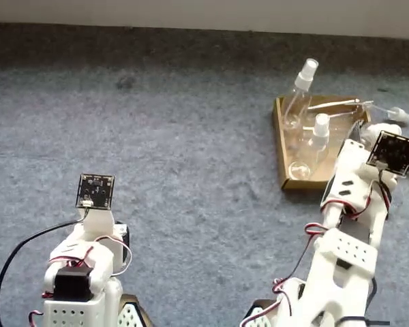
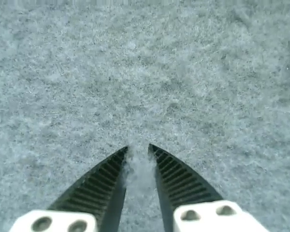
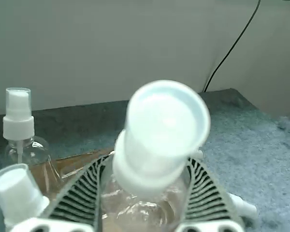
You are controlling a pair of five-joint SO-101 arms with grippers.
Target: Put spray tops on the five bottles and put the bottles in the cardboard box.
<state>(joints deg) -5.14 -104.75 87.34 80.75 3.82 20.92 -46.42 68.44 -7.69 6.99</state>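
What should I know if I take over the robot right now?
Left gripper: shut, holding nothing, over bare carpet.
Right gripper: shut on the held bottle, spray top already on, at the cardboard box.
Done: the back bottle and the front bottle, both topped, are in the box.
Left: put the held bottle in, then top and box the rest of the five. A loose spray top lies on the carpet beside the box.

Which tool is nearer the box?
Right. The right tool sits at the edge of the box, shut on a bottle. The left tool is far off across the carpet.
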